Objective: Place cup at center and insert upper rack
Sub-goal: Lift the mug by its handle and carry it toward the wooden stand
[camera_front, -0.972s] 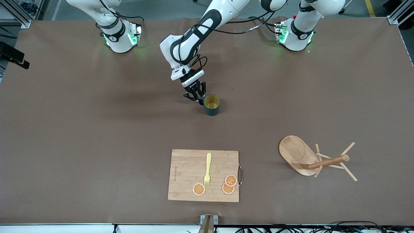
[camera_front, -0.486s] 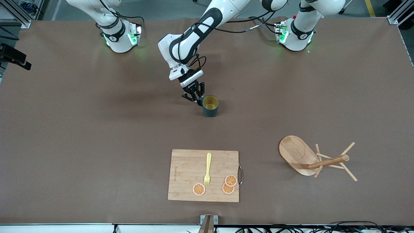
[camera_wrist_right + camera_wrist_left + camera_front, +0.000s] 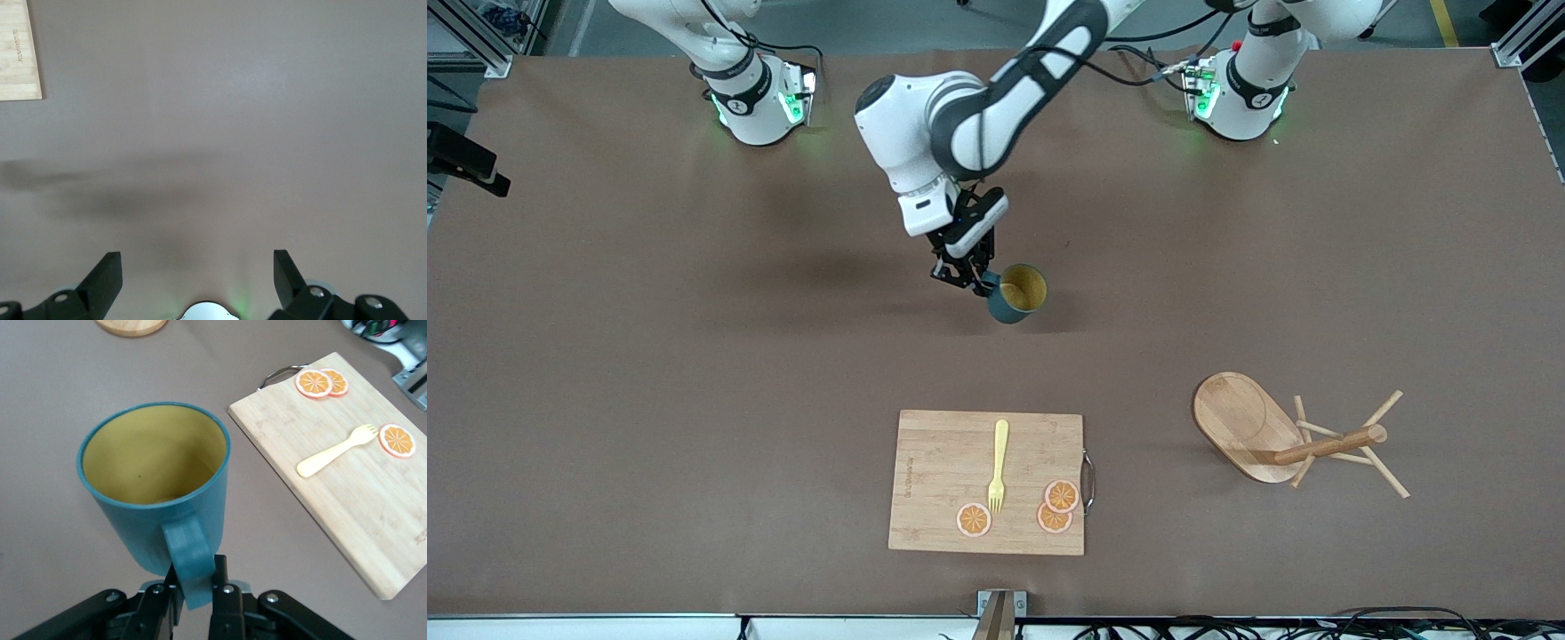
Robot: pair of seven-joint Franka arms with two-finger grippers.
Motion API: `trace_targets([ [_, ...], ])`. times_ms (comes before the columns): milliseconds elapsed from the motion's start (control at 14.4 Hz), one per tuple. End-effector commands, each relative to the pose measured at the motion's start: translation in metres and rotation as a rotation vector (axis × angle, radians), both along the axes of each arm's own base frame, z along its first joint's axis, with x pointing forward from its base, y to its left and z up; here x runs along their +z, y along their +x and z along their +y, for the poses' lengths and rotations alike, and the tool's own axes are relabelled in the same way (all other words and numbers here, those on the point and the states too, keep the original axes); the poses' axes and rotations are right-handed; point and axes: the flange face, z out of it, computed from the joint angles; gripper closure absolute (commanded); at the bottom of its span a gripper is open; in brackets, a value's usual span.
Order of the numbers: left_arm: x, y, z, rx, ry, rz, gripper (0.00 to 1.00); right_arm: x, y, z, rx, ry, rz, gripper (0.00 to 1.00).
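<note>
Since half a second ago I have lifted the cup (image 3: 1016, 294) off the table (image 3: 649, 356) and tipped it, its yellow mouth now angled toward the left arm's end, where before it stood upright on the mat. The left gripper (image 3: 964, 272) is clamped on the cup's handle (image 3: 190, 557), fingers (image 3: 221, 583) pinching it from both sides, over the middle of the table at roughly 12 o'clock from the cutting board (image 3: 943, 471). The right gripper (image 3: 197, 277) waits high over bare table with its fingers spread and nothing between them. The rack (image 3: 1294, 436) lies on its side to the right of the cutting board, at about 4 o'clock from the cup and well apart from it. To do this step well, I judge I should level the cup before lowering it, since a pinch on the thin handle lets it swing, then carry it over to the rack and release only once the handle hangs. The count: one cup, one rack, one cutting board, one yellow fork (image 3: 998, 466), three orange slices (image 3: 1062, 495).
</note>
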Motion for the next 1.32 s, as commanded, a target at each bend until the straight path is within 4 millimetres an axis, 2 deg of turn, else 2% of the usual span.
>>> trace_targets([
  [0, 0.055, 0.034, 0.036, 0.014, -0.112, 0.095, 1.00, 0.003, -0.006, 0.002, -0.004, 0.000, -0.012, 0.00],
  [347, 0.133, 0.104, 0.118, 0.050, -0.347, 0.241, 0.99, 0.006, -0.012, 0.003, -0.047, 0.002, 0.007, 0.00],
  [694, 0.183, 0.164, 0.213, 0.115, -0.616, 0.338, 0.99, 0.007, -0.014, 0.006, -0.029, 0.004, 0.014, 0.00],
  [763, 0.187, 0.174, 0.230, 0.129, -0.665, 0.356, 0.99, 0.007, -0.014, 0.009, -0.024, 0.003, 0.014, 0.00],
  [972, 0.193, 0.211, 0.298, 0.206, -0.847, 0.403, 0.99, 0.007, -0.013, 0.009, -0.021, 0.003, 0.010, 0.00],
  [1110, 0.187, 0.230, 0.345, 0.204, -0.958, 0.462, 0.99, 0.008, -0.013, 0.009, -0.021, 0.003, 0.008, 0.00],
  [1249, 0.181, 0.241, 0.383, 0.191, -1.023, 0.494, 0.99, 0.007, -0.012, 0.011, -0.018, 0.003, 0.008, 0.00],
])
